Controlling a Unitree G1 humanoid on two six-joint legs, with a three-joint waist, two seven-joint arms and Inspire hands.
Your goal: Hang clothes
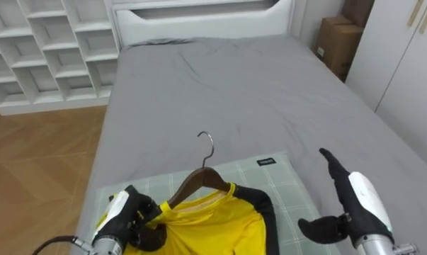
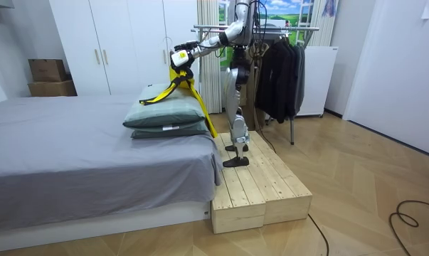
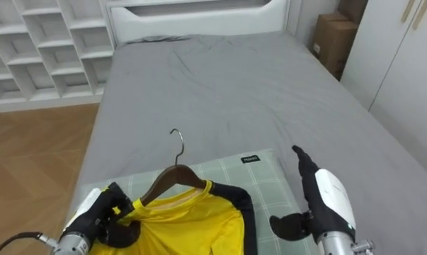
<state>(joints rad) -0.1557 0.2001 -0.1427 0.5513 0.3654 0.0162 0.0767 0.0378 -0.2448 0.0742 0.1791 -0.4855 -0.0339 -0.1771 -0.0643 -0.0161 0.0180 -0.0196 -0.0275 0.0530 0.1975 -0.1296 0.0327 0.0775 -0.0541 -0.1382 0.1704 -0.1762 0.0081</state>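
Left hand [image 1: 132, 214] clenches the yellow shirt [image 1: 213, 227] beside its brown wooden hanger [image 1: 197, 181] — spread right hand [image 1: 358, 200] should probably take the hook [image 1: 207, 144].

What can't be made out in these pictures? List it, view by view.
Yellow shirt: lower part cut off by the eye views' bottom edge.
Wooden hanger: both ends covered by the shirt; whether the left hand grips wood or only cloth is hidden.
Clothes rack: rail partly behind the robot in the room view.
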